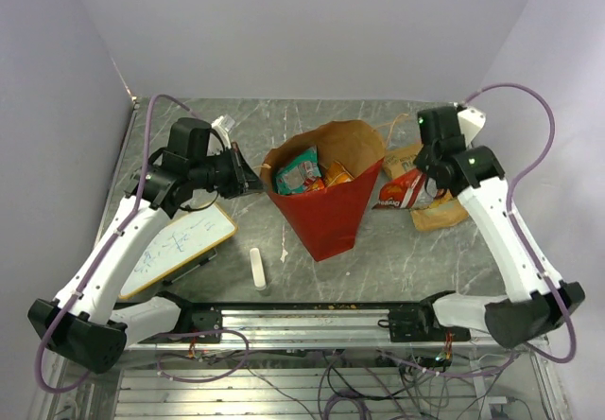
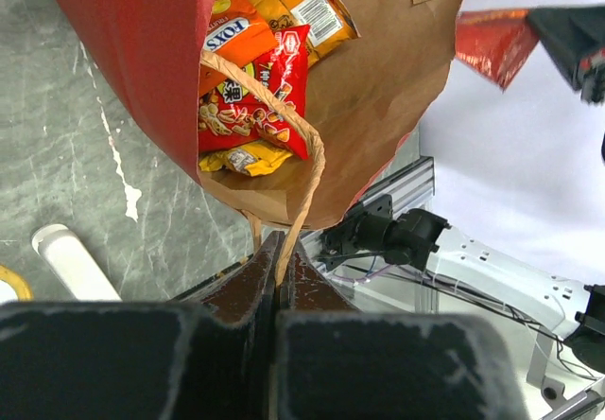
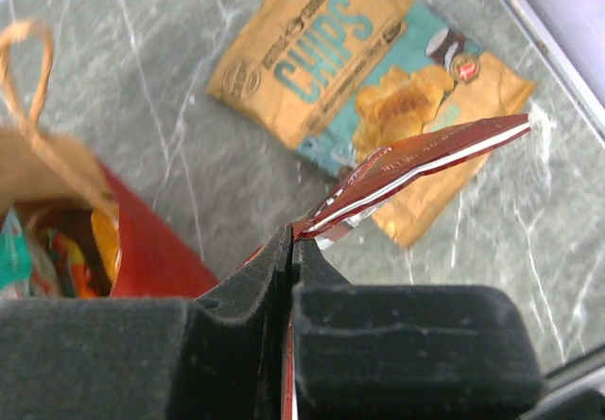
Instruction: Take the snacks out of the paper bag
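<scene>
Well, my left claw [image 2: 281, 250] is shut tight on the bag's tan handle [image 2: 304, 155]. The twisted paper is pinched between the pads just where the loop comes down. That claw sits at the left rim of the bag [image 1: 326, 214], which stands at mid-table, red outside and brown inside, with its mouth open upward. Inside I can see the snacks [image 1: 304, 172] piled together: a teal one, some orange ones, a red one, and a yellow one under that.

My right claw [image 3: 290, 240] is closed as well and grips a red packet [image 3: 421, 166] by one edge. The packet is outside the bag, off to its right, held up above the table [image 3: 170, 89]. Below it a tan and teal chips packet [image 3: 331, 56] lies flat on the table, near the bag but not touching it.

Farther out, left of the bag, a whiteboard [image 1: 180, 242] lies beneath my left arm with scribbles on it. A small white eraser [image 1: 257, 269] sits between the whiteboard and the bag's base, apart from both.
</scene>
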`<action>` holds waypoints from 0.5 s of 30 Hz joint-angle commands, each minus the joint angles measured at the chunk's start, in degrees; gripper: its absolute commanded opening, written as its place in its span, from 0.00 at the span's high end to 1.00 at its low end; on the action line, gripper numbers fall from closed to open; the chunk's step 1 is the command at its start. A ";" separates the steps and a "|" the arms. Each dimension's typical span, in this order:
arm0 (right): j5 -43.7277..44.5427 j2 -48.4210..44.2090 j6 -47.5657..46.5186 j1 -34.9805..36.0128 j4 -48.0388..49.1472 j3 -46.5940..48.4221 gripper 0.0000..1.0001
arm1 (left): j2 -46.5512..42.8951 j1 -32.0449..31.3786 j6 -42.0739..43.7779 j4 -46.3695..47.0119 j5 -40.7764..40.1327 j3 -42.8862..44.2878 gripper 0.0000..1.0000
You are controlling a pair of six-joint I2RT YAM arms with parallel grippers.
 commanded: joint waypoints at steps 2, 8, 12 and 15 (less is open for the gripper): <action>-11.96 6.85 -9.89 -10.93 15.99 3.90 1.00 | 1.08 -0.16 1.66 -1.76 -1.89 3.06 0.93; -23.09 20.49 -8.52 -19.00 22.01 13.56 1.00 | 2.88 -0.16 1.25 -1.32 -1.56 4.05 0.93; -28.39 30.09 -5.54 -22.06 21.21 25.28 1.00 | 4.02 -0.16 1.34 -2.10 -2.28 5.51 0.93; -30.83 33.53 -3.45 -24.45 20.07 28.74 1.00 | 4.47 -0.16 1.63 -2.65 -2.94 6.26 0.93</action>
